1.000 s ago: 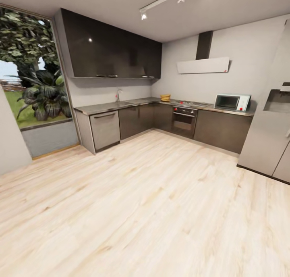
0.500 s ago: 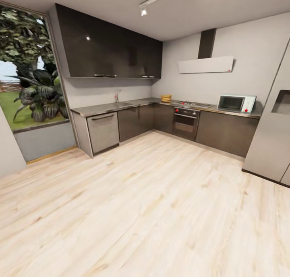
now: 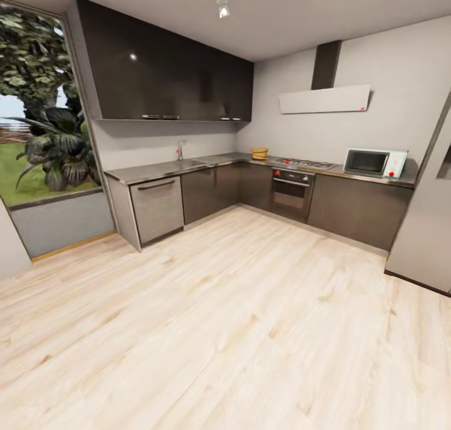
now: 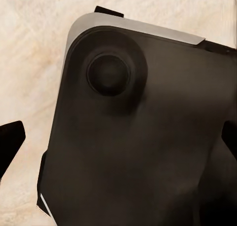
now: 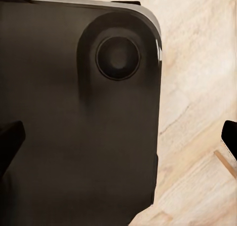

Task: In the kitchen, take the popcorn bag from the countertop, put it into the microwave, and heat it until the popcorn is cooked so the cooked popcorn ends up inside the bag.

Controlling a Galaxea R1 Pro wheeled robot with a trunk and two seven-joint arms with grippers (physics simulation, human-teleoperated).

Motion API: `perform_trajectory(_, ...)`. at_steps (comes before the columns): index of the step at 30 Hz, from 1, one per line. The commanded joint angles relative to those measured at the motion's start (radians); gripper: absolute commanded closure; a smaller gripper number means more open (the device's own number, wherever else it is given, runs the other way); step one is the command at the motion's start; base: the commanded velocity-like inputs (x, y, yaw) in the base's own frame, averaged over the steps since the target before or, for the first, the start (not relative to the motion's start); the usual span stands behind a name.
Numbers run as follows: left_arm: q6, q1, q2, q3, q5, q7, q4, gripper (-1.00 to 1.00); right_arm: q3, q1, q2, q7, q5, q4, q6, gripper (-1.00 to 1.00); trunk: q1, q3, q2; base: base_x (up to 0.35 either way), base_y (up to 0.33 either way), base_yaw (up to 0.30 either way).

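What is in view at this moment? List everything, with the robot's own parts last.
popcorn bag: 1, tan-yellow, on the countertop at the corner, left of the hob
microwave: 1, pale mint-blue with dark door, on the countertop's right end
countertop: 1, grey, L-shaped over dark cabinets
built-in oven: 1, black and steel, under the hob
wall cabinets: 1 row, glossy black
extractor hood: 1, pale
fridge: 1, grey, far right
window: 1, plants outside
floor: light wood
robot base: dark, seen in both wrist views
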Motion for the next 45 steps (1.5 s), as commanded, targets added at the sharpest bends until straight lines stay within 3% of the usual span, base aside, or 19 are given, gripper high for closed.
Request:
perform_trajectory(1, -0.001, 0.0, 0.0, 0.0, 0.006, -0.004, 0.0, -1.0, 0.0, 0.0, 0.0, -0.001, 0.0, 0.001, -0.006, -1.0, 0.001, -0.001, 0.0, 0.325, 0.0, 0.0)
perform_trajectory(12, -0.002, 0.0, 0.0, 0.003, 0.007, -0.005, -0.002, -1.0, -0.008, 0.0, 0.0, -0.001, -0.007, 0.001, -0.005, -1.0, 0.001, -0.001, 0.0, 0.274, 0.0, -0.13)
perform_trajectory(45, -0.003, 0.0, 0.002, 0.005, 0.009, -0.004, -0.008, -1.0, -0.01, 0.0, 0.0, -0.001, -0.01, 0.001, -0.006, -1.0, 0.001, -0.001, 0.0, 0.004, 0.0, -0.248)
